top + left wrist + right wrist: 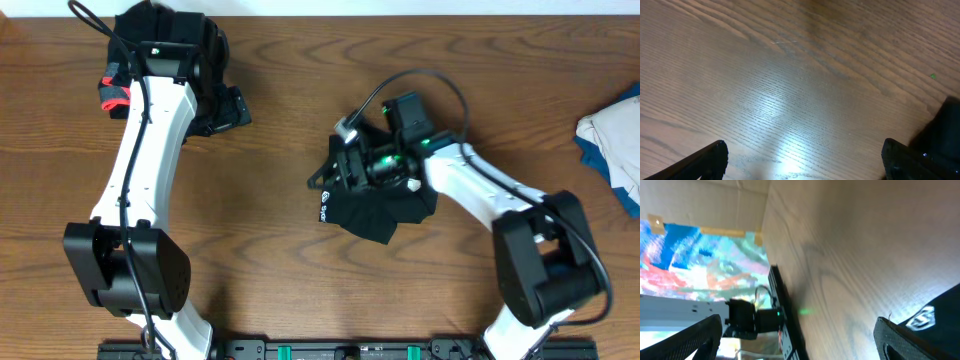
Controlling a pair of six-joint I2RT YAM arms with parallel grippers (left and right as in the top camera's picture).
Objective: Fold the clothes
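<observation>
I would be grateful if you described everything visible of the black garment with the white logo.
The black garment is soft, matte fabric, lying rumpled on the wooden table, near its middle. A small white logo sits at its left edge. The right arm hangs over its upper part, hiding it; contact cannot be judged.

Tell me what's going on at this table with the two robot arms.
The arms are partway through folding clothes on a wooden table. The right end effector is open beside a crumpled black fabric garment with a white logo mid-table. The left end effector is open over bare wood, next to a bunched black garment with coral-red trim at the far left. Neither holds anything.
</observation>
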